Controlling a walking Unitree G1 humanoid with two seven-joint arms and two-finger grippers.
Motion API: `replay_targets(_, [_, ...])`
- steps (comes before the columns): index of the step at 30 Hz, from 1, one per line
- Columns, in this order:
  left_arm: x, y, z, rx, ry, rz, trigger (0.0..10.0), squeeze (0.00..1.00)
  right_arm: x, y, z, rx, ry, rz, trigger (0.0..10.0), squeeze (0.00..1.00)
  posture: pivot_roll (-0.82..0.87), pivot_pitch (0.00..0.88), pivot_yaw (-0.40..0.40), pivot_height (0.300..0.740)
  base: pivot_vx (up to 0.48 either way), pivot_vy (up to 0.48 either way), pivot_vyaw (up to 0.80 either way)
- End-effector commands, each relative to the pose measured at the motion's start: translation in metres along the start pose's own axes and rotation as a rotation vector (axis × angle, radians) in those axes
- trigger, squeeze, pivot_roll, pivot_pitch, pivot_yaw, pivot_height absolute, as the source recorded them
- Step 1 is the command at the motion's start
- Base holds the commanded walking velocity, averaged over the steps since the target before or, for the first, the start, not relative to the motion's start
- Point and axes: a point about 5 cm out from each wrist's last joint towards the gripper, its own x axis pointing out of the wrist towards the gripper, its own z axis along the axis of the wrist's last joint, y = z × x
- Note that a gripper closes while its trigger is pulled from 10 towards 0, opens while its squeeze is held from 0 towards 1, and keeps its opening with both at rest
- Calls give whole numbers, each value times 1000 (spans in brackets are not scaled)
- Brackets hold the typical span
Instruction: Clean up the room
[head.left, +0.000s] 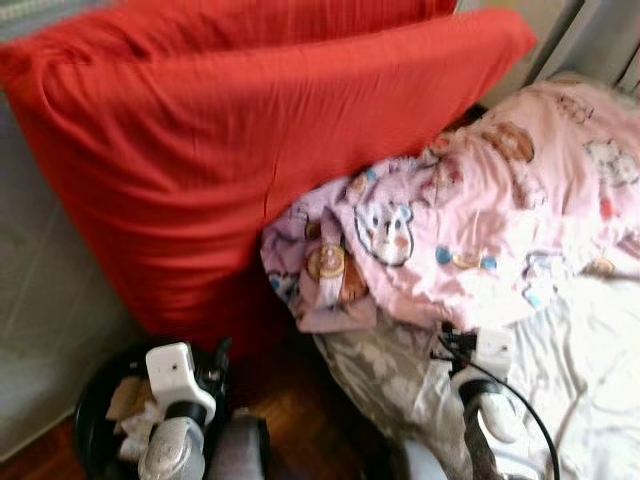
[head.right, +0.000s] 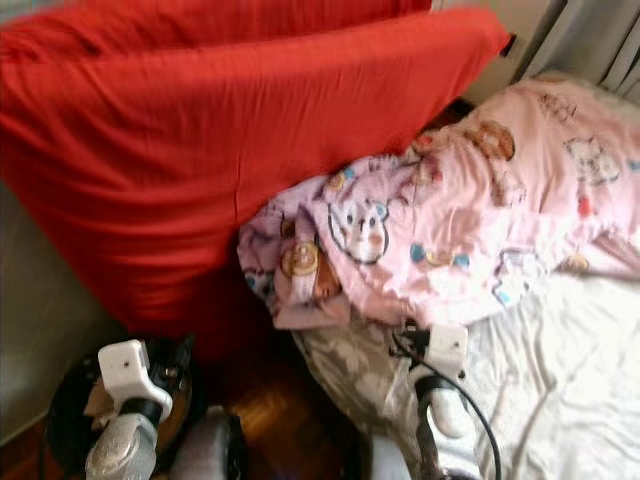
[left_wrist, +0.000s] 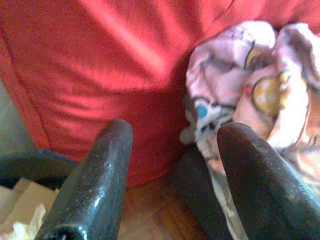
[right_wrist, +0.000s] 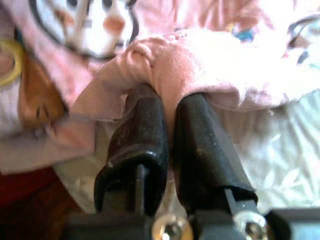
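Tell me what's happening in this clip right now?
The robot stands at a bed, tidying bedding. Its right hand is shut on the edge of a pink cartoon-print blanket bunched on the white sheet. Its left hand hangs open well above the floor, over a black bin holding paper scraps. A big red cushion leans beside the blanket.

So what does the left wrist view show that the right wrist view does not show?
Left wrist view alone: the left gripper, fingers apart and empty, the red cushion, a black bin with paper. Right wrist view alone: the right gripper, fingers closed on a fold of the pink blanket, over the white sheet. Both: the blanket and dark wood floor.
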Motion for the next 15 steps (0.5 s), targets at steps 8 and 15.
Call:
replay_targets(8, [-17, 30, -44, 9, 198, 94, 10000, 0, 0, -5, -1, 4, -1, -31, 10000, 0, 128, 93, -50, 740, 0, 0, 0])
replay_targets(15, [-38, 52, -75, 50, 379, 169, 10000, 0, -1, -3, -2, 8, 1, -35, 10000, 0, 126, 74, -52, 740, 0, 0, 0])
